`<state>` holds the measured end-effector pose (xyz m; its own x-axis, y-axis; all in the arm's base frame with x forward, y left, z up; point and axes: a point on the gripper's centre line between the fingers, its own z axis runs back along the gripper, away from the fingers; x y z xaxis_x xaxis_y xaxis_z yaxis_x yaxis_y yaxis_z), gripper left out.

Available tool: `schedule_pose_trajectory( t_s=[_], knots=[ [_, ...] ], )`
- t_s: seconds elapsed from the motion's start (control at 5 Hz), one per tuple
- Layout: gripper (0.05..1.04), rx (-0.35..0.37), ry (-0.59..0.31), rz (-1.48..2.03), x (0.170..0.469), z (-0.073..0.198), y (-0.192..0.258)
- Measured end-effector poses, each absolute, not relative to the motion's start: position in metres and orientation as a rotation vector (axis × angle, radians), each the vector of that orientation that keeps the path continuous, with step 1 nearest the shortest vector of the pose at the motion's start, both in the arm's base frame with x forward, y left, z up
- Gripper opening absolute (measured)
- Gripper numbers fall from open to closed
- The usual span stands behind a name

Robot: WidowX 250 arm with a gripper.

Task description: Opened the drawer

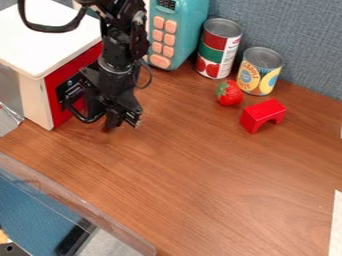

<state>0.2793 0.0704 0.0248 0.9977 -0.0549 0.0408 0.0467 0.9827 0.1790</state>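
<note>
Gripper (123, 122) low over the bench (207, 175), beside the red front (56, 114) of the white cabinet (50, 45). Can't tell if it's wide or narrow. Strawberry (229, 94) sits near the red arch block (262, 114).

arm (120, 50): cut by top edge | red front (79, 64): partly behind arm | teal toy (187, 35): top cut off

Wood tbl (200, 175) w/ cans (215, 52); strawb. (230, 94); red arch (262, 113)

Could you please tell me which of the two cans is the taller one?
The red-and-green-labelled can, standing next to the teal toy; the yellow-labelled can beside it is shorter.
</note>
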Motion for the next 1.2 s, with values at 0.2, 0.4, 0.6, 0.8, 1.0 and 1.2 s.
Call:
schedule_pose_trajectory(
  t_s=[0.2,0.4,0.6,0.8,1.0,1.2],
  knots=[
    [0.176,0.158,-0.082,-0.036,0.282,0.034,0.058],
    [0.13,0.123,-0.09,-0.046,0.285,0.033,0.036],
    [0.128,0.093,-0.104,-0.052,0.288,0.033,0.02],
    [0.128,0.065,-0.112,-0.046,0.29,0.03,0.005],
    [0.128,0.043,-0.122,-0.051,0.291,0.029,-0.01],
    [0.128,0.034,-0.123,-0.066,0.291,0.029,-0.022]
  ],
)
